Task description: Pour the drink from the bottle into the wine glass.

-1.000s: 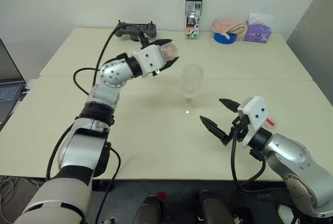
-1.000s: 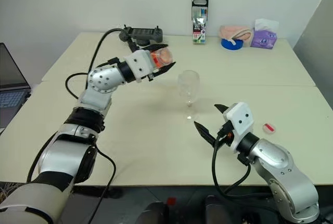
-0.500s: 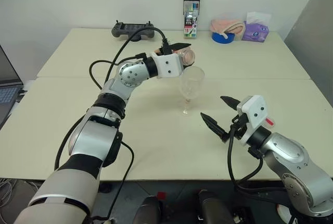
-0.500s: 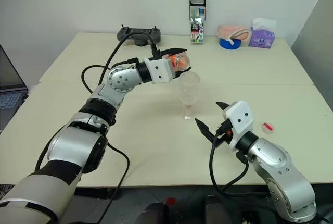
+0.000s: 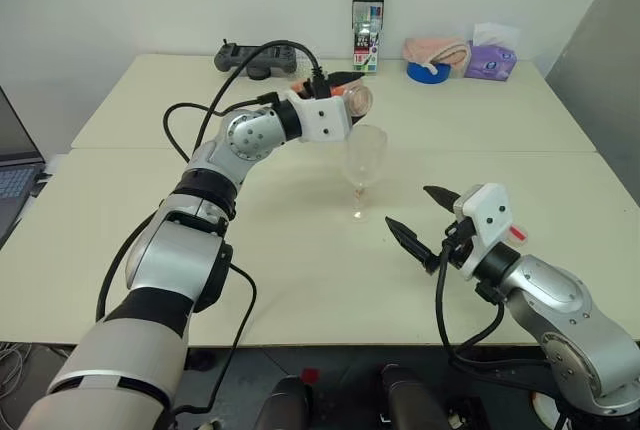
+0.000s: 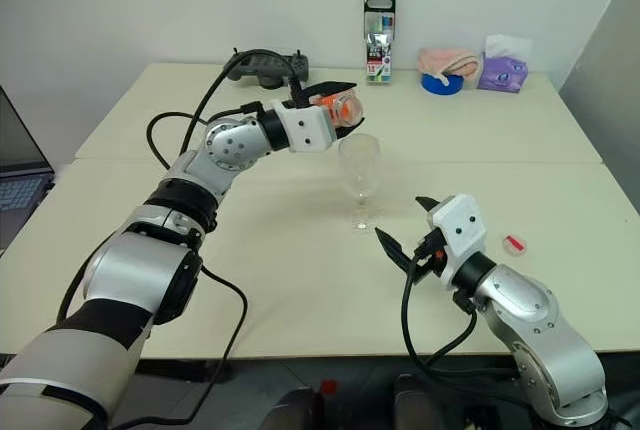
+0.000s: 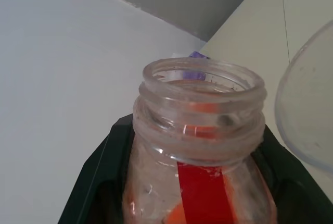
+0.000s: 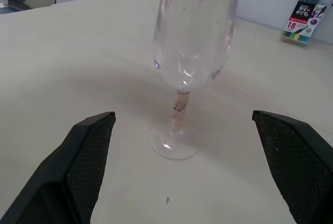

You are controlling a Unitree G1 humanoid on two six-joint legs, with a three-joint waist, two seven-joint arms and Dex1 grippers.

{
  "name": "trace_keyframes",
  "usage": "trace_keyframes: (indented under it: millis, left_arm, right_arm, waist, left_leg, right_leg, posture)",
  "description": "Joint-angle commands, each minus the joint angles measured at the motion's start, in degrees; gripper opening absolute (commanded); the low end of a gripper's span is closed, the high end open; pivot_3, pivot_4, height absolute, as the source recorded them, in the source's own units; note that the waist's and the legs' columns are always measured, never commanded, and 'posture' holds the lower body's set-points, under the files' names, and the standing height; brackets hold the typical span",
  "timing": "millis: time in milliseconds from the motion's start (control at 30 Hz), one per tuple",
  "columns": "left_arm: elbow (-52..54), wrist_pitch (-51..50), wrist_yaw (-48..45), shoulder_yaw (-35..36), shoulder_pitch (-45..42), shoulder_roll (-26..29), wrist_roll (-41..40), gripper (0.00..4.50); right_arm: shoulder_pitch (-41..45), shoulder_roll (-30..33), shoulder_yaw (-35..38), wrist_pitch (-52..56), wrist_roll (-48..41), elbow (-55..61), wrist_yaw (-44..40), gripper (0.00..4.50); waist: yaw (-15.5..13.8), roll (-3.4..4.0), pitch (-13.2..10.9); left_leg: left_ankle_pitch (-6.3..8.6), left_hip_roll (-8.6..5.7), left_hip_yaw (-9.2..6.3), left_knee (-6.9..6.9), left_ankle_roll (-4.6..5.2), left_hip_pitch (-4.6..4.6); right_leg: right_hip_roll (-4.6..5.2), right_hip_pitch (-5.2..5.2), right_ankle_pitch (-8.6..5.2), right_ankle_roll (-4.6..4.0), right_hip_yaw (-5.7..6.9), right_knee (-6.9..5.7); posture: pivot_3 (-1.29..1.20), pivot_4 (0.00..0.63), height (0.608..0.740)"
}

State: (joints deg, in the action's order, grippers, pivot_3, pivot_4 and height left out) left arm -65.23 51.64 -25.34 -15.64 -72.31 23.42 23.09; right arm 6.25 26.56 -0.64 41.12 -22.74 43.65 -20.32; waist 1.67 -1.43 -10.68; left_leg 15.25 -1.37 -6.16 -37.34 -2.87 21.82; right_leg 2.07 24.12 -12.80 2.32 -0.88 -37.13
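Observation:
My left gripper (image 5: pixel 350 93) is shut on the bottle (image 5: pixel 352 101), which it holds tipped about level above the table (image 5: pixel 250 240). The bottle (image 7: pixel 200 146) has no cap, and its open mouth sits a little above and beside the far-left rim of the wine glass (image 5: pixel 365 155). Orange-red drink (image 7: pixel 177 216) lies low inside the bottle. The wine glass (image 8: pixel 193 36) stands upright on the table with no liquid visible in its bowl. My right gripper (image 5: pixel 410 207) is open, a little to the right of the glass and nearer to me, pointing at its stem.
A small red cap (image 6: pixel 515 244) lies on the table right of my right gripper. Along the far edge stand a marker box (image 5: pixel 367 15), a game controller (image 5: pixel 250 55), a blue tape roll (image 5: pixel 432 71) under a pink cloth, and a purple tissue pack (image 5: pixel 495 58). A laptop (image 5: pixel 15 175) sits far left.
My left arm has carried the bottle rightward to the glass and rolled it, bringing its mouth close to the rim. The right gripper and the glass have stayed put.

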Motion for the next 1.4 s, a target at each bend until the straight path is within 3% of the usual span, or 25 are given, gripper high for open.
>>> trace_keyframes:
  millis: [33, 1400]
  left_arm:
    - [1.0, 1.8, 2.9, -0.3, -3.1, 1.2, 1.3, 2.18]
    - [-1.3, 4.9, 18.1, -9.2, -7.8, 5.1, 15.8, 2.18]
  right_arm:
    - [1.0, 0.4, 0.7, -0.3, -0.2, 1.0, -0.3, 4.5]
    - [3.5, 1.4, 0.4, 4.1, -1.9, 2.8, -0.2, 4.5]
  waist:
    - [0.0, 0.0, 0.0]
    - [0.0, 0.0, 0.0]
  left_leg:
    - [0.0, -0.01, 0.0, -0.02, 0.0, 0.01]
    - [0.01, -0.02, 0.01, -0.59, 0.02, 0.08]
  right_leg:
    - [0.0, 0.0, 0.02, -0.03, 0.0, 0.0]
    - [-0.01, -0.05, 0.08, 0.16, -0.04, -0.26]
  posture:
    - [0.0, 0.15, 0.74]
    - [0.0, 0.15, 0.74]
